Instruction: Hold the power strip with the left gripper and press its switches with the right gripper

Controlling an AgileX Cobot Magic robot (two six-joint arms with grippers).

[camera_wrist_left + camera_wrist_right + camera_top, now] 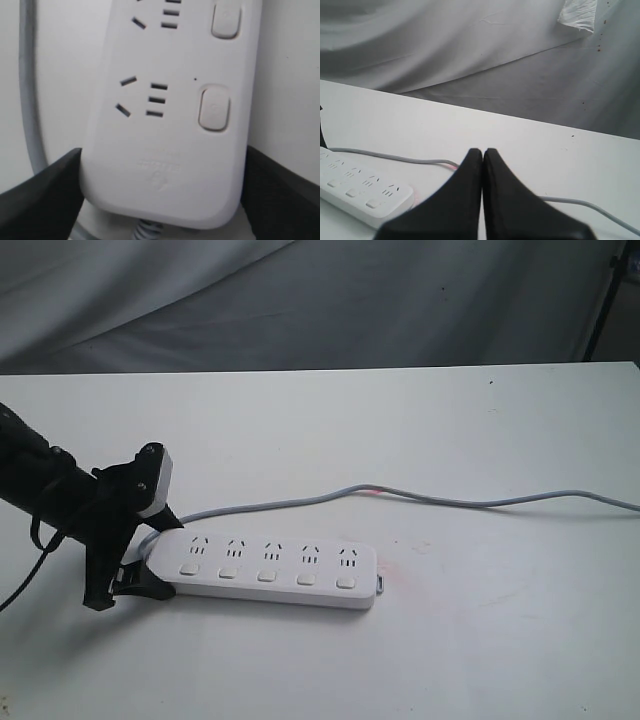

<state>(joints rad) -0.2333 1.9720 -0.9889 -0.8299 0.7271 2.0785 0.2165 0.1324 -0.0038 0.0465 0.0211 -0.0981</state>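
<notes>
The white power strip (pixel 270 570) lies flat on the table, its cord end to the left. My left gripper (pixel 155 555) straddles that end; in the left wrist view its black fingers (pixel 50 190) press against both long sides of the strip (pixel 170 125), so the gripper (pixel 162 152) is shut on it. The row of square switches (pixel 265 576) faces up, untouched; the nearest one (pixel 215 107) sits just past the fingers. My right gripper (pixel 483 150) is shut and empty, hanging above the table off the strip's (pixel 360 195) far end. It is outside the exterior view.
The grey cord (pixel 450 500) leaves the strip's left end, loops behind it and runs off to the right across the white table (pixel 450 640). Grey cloth (pixel 300 300) hangs behind the table. A faint red glow (pixel 385 580) shows by the strip's right end.
</notes>
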